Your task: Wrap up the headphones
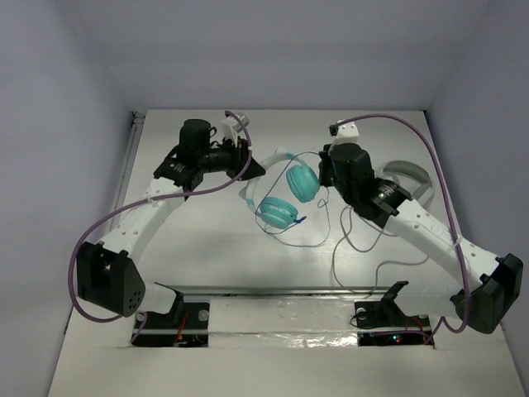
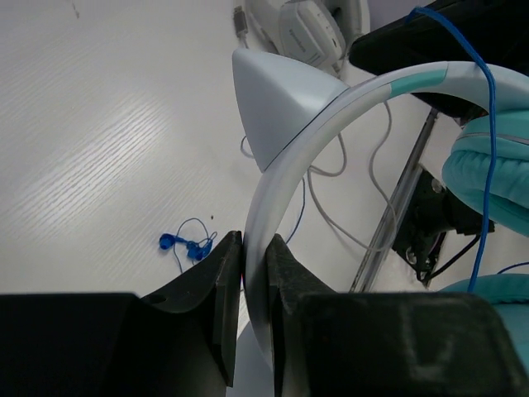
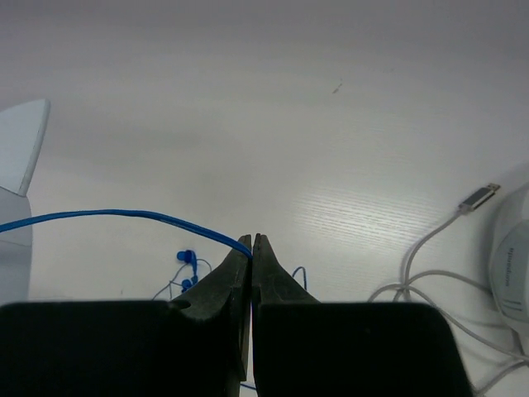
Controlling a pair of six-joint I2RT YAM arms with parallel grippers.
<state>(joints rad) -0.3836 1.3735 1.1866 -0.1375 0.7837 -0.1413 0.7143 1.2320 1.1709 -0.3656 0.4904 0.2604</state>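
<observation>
Blue cord (image 3: pixel 124 217) pinched in right gripper (image 3: pixel 251 241), left gripper (image 2: pixel 254 248) clamped on headphones (image 1: pixel 301 182) headband (image 2: pixel 364 93), wrap looks barely started (most cord hangs loose).

In the left wrist view both teal earcups (image 2: pixel 488 174) are cut by the right edge, and the headband (image 2: pixel 261 215) vanishes inside my left tool (image 2: pixel 254 241). In the right wrist view the blue cord (image 3: pixel 124 215) leaves at the left edge and the grey-white headphones (image 3: pixel 514 256) are clipped on the right. The blue knot (image 3: pixel 187 263) on the tabletop (image 3: pixel 331 124) is a pair of in-ear earbuds with their thin cord.
</observation>
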